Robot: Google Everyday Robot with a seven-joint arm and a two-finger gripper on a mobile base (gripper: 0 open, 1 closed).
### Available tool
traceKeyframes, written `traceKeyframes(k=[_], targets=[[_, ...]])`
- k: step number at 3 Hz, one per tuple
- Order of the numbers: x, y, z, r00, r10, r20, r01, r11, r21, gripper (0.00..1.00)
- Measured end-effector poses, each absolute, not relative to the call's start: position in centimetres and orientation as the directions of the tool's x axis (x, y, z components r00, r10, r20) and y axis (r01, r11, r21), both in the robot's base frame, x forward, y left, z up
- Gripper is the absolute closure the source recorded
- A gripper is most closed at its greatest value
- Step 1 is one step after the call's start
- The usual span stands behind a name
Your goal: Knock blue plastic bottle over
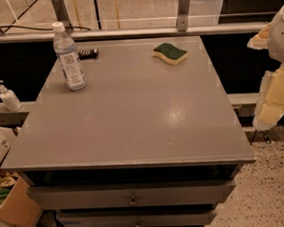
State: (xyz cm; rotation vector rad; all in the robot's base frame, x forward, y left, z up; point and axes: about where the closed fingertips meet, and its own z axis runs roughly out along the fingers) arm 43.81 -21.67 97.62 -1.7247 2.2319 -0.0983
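Note:
The blue plastic bottle [68, 57] stands upright near the back left corner of the grey table [132, 116]. It is clear with a faint blue tint, a white cap and a white printed label. My gripper [275, 80] hangs at the far right edge of the view, off the table's right side and above the floor. It is far from the bottle, nearly the whole table width away, and partly cut off by the frame.
A yellow-and-green sponge [170, 53] lies at the back right of the table. A small dark object [87, 53] lies just behind the bottle. A white pump dispenser [8, 96] stands on a ledge left of the table. Cardboard boxes [13, 208] sit on the floor at the left.

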Motion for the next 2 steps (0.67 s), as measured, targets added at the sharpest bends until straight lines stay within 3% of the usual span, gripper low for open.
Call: traceKeyframes(k=[2], targets=[[44.24, -20.77, 97.05, -0.198, -0.943, -0.269, -0.938, 0.262, -0.229, 0.00]])
